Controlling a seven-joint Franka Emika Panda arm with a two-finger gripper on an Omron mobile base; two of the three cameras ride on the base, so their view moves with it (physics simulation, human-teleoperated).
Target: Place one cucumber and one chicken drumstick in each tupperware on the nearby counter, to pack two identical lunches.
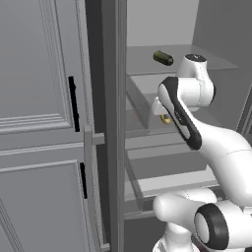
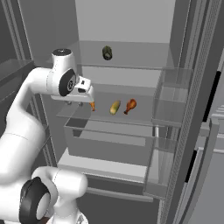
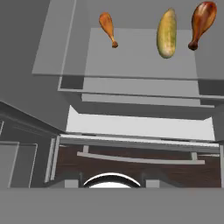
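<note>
A: Left base view, go.
B: Fridge open, door (image 1: 44,123) swung left, its edge close beside the arm. Dark cucumber (image 1: 163,58) on the upper shelf, clear space around it. Arm covers most of the middle shelf; a yellowish bit (image 1: 166,118) peeks out under the wrist.

A: Right base view?
B: Gripper (image 2: 80,103) hangs at the front left edge of the glass middle shelf (image 2: 135,116). Small drumstick (image 2: 92,106) just beside it, then pale cucumber (image 2: 115,107), then large drumstick (image 2: 130,105), all apart, open shelf behind. Door bins (image 2: 170,103) to the right.

A: Hand view?
B: Same three items: small drumstick (image 3: 107,27), pale cucumber (image 3: 166,33), large drumstick (image 3: 202,22), with free glass around them. Drawer front (image 3: 140,127) further down the picture.

A: Gripper state?
B: Can't tell, fingers too small; nothing visibly held.
</note>
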